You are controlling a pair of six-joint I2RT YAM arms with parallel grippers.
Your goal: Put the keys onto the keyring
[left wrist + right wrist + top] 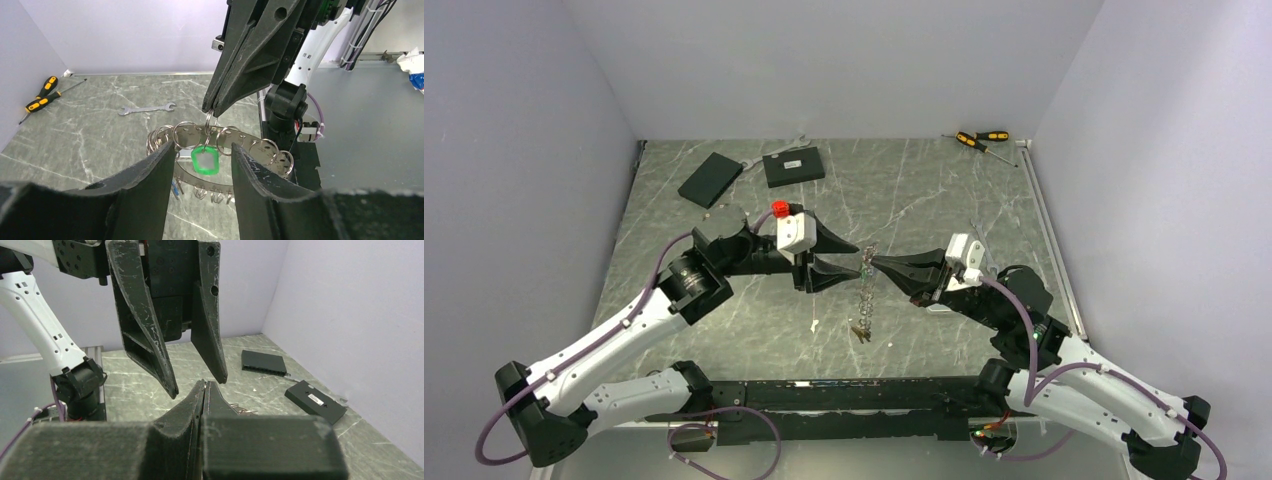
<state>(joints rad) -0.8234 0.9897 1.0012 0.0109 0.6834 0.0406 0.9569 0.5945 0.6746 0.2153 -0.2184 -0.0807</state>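
The right pincer is clamped tight, its tips nipping one of the small wire loops on the rim of the keyring. The big ring dangles from that pinch, hanging below the tips and seen edge-on from above.

Facing it, the left pincer has its jaws parted with nothing gripped between them. Its tips sit just short of the ring and close to the right pincer's tips.

Look along the left pincer and you see straight through the gap. A green-tagged key hangs on the ring just beyond the two fingers, directly under the right pincer's tip. More small loops bristle along the rim to either side of it.

At the low end of the ring, below both pincers, a little bunch of keys hangs down. Whether they touch the worktop, I can't tell.

Well beyond the left pincer, towards the back wall, a flat black box lies on the worktop with a second black box near it and a spanner by them. Far back beyond the right pincer, in the corner, lie two yellow-and-black screwdrivers.
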